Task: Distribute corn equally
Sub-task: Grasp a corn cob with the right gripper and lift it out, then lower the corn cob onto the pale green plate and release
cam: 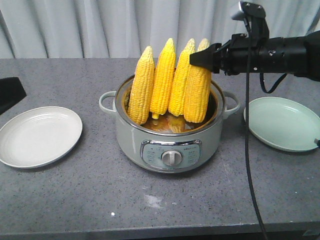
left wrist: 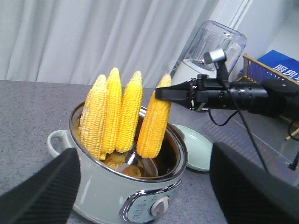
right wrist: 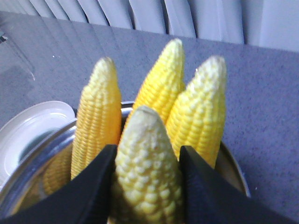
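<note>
Our right gripper (cam: 201, 58) clamps the nearest corn cob (cam: 197, 95) just below its tip; we should lift straight up, clearing the cooker rim (cam: 118, 102) beneath, without nudging neighbouring cobs (cam: 162, 80).

The right arm (cam: 280, 52) is reaching in level from 3 o'clock, and the right gripper (cam: 201, 59) is pinching the upper part of a corn cob (cam: 196, 95) between its jaws. The left gripper (left wrist: 145, 186) is hovering at 9 o'clock, jaws spread wide.

blue box (left wrist: 279, 65) | "厨房" (rest cut off) | cooker panel (cam: 171, 152): unreadable
</note>
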Controlling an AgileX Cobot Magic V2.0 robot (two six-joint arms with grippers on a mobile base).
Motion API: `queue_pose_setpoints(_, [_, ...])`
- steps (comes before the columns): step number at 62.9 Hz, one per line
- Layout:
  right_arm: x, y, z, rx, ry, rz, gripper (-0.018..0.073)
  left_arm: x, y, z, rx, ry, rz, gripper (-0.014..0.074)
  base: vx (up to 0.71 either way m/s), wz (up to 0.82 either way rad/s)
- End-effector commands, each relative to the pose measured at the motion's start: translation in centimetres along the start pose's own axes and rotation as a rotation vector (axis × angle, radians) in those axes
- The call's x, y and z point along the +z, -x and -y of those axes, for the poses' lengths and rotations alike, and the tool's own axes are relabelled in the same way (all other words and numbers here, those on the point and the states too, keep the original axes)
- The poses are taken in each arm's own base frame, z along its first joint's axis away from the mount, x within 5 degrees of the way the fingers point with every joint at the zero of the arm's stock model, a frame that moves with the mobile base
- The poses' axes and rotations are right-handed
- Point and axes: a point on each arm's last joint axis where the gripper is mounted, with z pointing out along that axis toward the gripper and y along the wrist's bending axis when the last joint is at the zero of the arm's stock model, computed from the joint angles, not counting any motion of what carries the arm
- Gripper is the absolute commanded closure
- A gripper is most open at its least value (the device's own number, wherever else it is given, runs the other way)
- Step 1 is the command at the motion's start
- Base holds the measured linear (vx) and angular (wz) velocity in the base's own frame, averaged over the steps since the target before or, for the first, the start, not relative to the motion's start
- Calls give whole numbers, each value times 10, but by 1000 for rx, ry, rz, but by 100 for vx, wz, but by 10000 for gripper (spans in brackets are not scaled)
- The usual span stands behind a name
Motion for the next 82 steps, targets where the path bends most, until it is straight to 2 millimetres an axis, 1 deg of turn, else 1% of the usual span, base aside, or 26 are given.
queue_pose_setpoints(1, [-48,51,-36,-90,-19,197,569,-3,13,6,-20,-22,64,38,0,0])
queue_pose_setpoints(4, [-64,64,-49,-131,-34,250,570,-3,13,6,-20,-22,64,38,0,0])
queue_pose_setpoints(7, [-85,79,-65,-185,-52,310,570,-3,13,6,-20,-22,64,38,0,0])
queue_pose_setpoints(11, [-111,94,-84,-261,-84,373,570,-3,13,6,-20,-22,64,38,0,0])
queue_pose_setpoints(18, [-151,107,-112,-338,-148,450,568,-3,13,6,-20,-21,64,38,0,0])
queue_pose_setpoints(24, [-175,110,-122,-380,-266,481,566,-3,13,6,-20,-17,69,38,0,0])
queue_pose_setpoints(29, [-185,111,-118,-381,-379,476,566,-3,14,5,-19,-10,77,38,0,0])
queue_pose_setpoints(34, [-192,108,-103,-340,-490,436,566,-3,15,5,-20,-2,87,38,0,0])
queue_pose_setpoints(38, [-196,103,-83,-248,-564,387,566,-3,15,4,-19,3,91,38,0,0])
queue_pose_setpoints(45, [-207,91,-43,-94,-693,295,566,-3,15,4,-19,1,89,38,0,0])
queue_pose_setpoints(49, [-208,83,-18,-14,-731,233,566,-3,15,4,-19,1,89,38,0,0])
queue_pose_setpoints(52, [-206,75,-1,52,-729,183,566,-3,15,4,-19,1,89,38,0,0])
queue_pose_setpoints(58, [-193,58,35,168,-698,92,566,-3,15,4,-18,0,87,38,0,0])
queue_pose_setpoints(61, [-181,50,52,203,-680,47,566,-3,14,5,-18,-2,84,38,0,0])
queue_pose_setpoints(69, [-151,28,90,258,-622,-46,566,-3,13,6,-18,-12,73,38,0,0])
queue_pose_setpoints(77, [-123,5,120,293,-555,-113,565,-3,12,6,-17,-21,61,38,0,0])
queue_pose_setpoints(82, [-113,-4,131,304,-528,-127,566,-3,12,7,-17,-23,59,38,0,0])
